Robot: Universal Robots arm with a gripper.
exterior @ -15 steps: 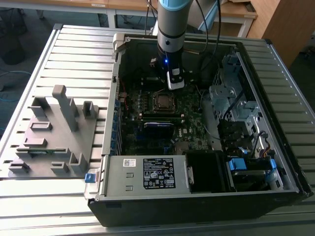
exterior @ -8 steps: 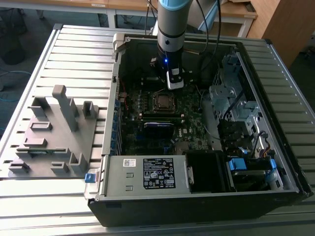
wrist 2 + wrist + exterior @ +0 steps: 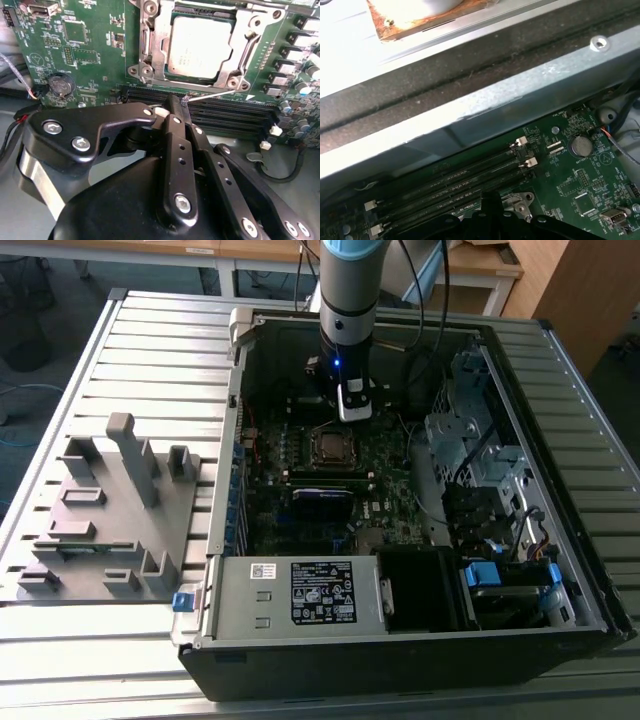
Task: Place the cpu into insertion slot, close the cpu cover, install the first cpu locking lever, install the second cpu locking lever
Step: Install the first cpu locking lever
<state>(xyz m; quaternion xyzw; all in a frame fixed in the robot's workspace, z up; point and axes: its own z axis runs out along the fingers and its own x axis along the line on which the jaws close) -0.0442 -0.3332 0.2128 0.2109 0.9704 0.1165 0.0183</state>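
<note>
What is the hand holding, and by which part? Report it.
The hand seems pinched on a cpu locking lever, at its free end.

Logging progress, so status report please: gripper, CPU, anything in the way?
Gripper shut, tip at thin silvery wire lever. Small silver-grey square cpu seated, silvery metal frame cover down over it. Long black memory slots right beside the lever.

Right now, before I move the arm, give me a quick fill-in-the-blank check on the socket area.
1. The cpu lies flat with the cpu cover ____ over it.
2. The tip of the pincer is at the free end of a thin metal ____.
3. Between the pincer and the cpu run long black memory ____.
Missing words: closed; lever; slots.
</note>
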